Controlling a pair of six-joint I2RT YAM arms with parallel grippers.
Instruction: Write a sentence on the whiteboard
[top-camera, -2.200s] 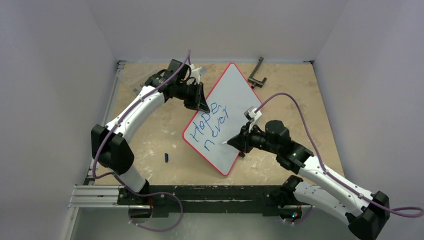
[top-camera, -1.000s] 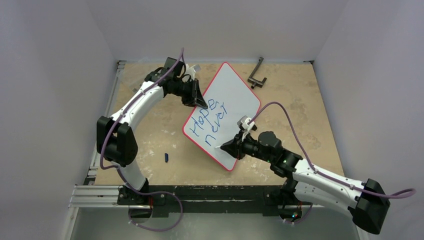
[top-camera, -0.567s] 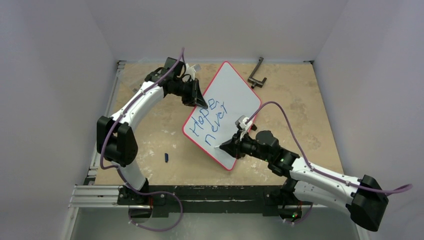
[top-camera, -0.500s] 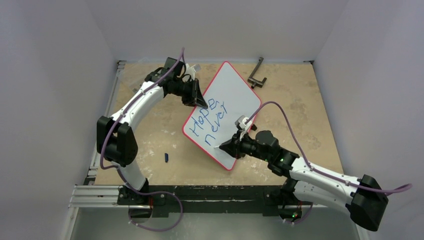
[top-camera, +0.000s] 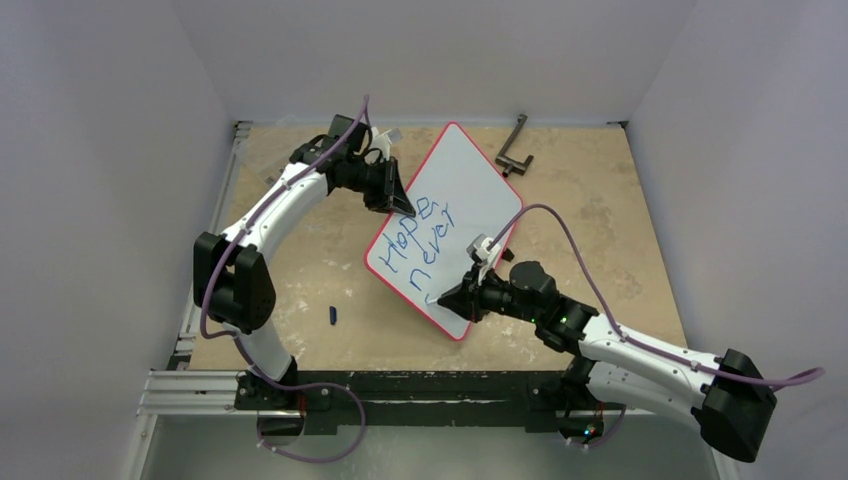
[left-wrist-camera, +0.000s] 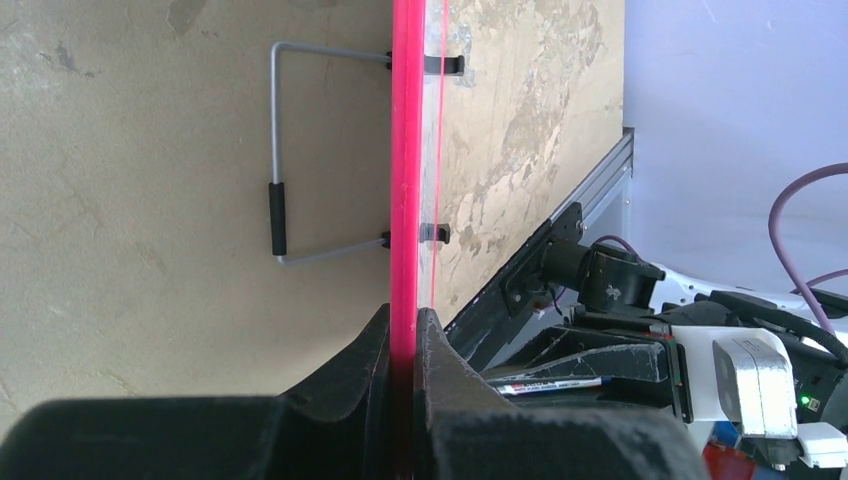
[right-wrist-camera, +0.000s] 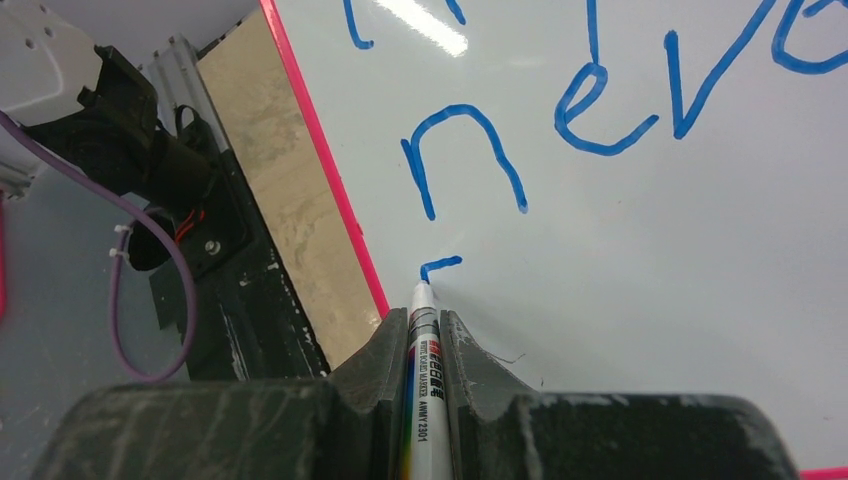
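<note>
The whiteboard (top-camera: 465, 185), white with a thin red rim, lies slanted across the middle of the table. My left gripper (top-camera: 400, 205) is shut on its left rim (left-wrist-camera: 406, 150), with one finger on each side. The sentence (top-camera: 420, 245) is blue lettering that reads "Hope" and "never" in two slanted lines. My right gripper (top-camera: 447, 296) is shut on a white marker (right-wrist-camera: 424, 380). The marker's tip touches the board just below the "n" (right-wrist-camera: 465, 155), at a short fresh blue stroke (right-wrist-camera: 440, 265) near the board's lower rim.
A black clamp-like tool (top-camera: 514, 147) lies at the back, right of the board. A small blue cap (top-camera: 333, 315) lies on the table left of the board. A grey wire stand (left-wrist-camera: 280, 200) is clipped to the board's back. A metal rail (top-camera: 200, 390) runs along the near edge.
My right gripper has carried the marker down and left, to below "never". A short blue stroke has appeared there. The left arm and the board shifted slightly at first, then stayed still.
</note>
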